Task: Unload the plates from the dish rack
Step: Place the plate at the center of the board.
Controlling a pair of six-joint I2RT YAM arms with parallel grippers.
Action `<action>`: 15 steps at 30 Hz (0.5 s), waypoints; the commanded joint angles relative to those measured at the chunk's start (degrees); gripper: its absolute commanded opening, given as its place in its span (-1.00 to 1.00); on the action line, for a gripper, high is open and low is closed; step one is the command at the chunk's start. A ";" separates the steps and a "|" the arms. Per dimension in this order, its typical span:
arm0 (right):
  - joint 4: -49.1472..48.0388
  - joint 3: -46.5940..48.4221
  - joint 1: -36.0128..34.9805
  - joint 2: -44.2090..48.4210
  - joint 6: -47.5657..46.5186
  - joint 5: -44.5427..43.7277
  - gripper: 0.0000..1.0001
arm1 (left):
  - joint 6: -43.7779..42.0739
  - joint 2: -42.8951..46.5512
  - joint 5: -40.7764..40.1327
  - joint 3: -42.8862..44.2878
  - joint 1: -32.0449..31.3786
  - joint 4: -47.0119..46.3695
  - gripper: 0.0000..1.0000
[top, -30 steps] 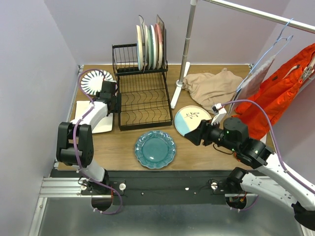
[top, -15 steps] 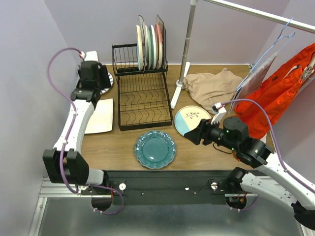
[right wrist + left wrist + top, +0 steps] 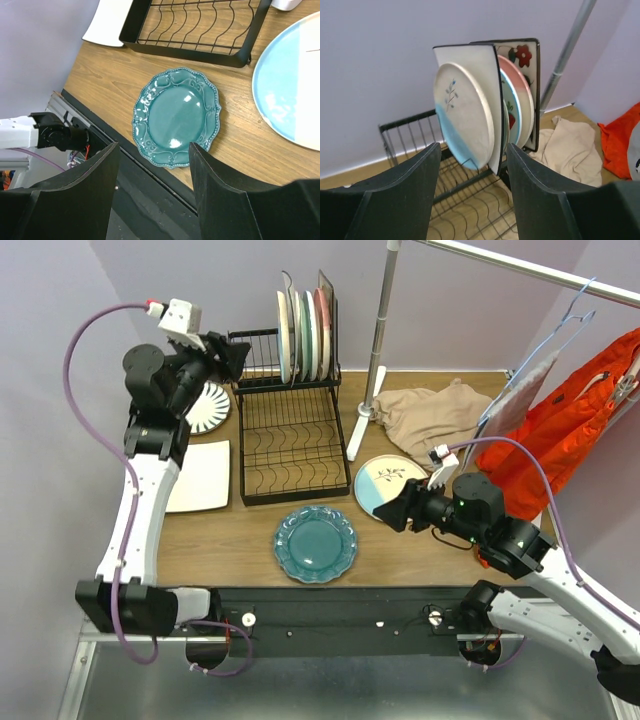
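The black dish rack (image 3: 290, 435) stands at the back middle. Several plates (image 3: 305, 332) stand upright in its upper basket; in the left wrist view a cream-blue round plate (image 3: 462, 115) is nearest, then a white square plate (image 3: 482, 62), a pink-rimmed one (image 3: 522, 95) and a square floral one (image 3: 526, 52). My left gripper (image 3: 236, 353) is open, raised level with the basket, left of the plates and apart from them (image 3: 472, 200). A teal scalloped plate (image 3: 315, 543), a cream-blue plate (image 3: 388, 485), a striped plate (image 3: 207, 405) and a white square plate (image 3: 200, 478) lie on the table. My right gripper (image 3: 395, 512) is open and empty above the cream-blue plate.
A metal clothes-rail pole (image 3: 375, 360) stands just right of the rack. A beige cloth (image 3: 435, 418) lies behind the cream-blue plate, and an orange garment (image 3: 580, 425) hangs at the right. The rack's lower tray (image 3: 200, 30) holds nothing.
My left arm has lifted from the table left of the rack up to the upper basket and turned toward the plates. The right arm has barely moved.
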State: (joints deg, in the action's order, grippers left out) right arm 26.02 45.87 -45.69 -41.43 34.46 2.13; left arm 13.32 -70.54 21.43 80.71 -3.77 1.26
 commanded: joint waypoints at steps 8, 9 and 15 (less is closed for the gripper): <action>0.26 3.09 -0.19 -3.22 -0.44 -4.41 0.31 | -0.05 -16.81 12.67 9.99 -1.15 -7.23 0.16; 0.26 3.18 -0.19 -3.31 -0.53 -4.50 0.31 | -0.31 -17.52 12.93 10.78 -1.24 -7.23 0.15; 0.26 3.62 -0.19 -3.83 -0.18 -5.38 0.30 | -1.37 -21.30 16.19 13.33 -2.20 -7.76 0.14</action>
State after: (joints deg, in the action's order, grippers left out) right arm 26.22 47.48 -45.69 -45.41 34.46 -0.80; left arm 13.23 -90.67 33.28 91.35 -5.04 -3.97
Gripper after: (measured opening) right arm 0.654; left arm 0.573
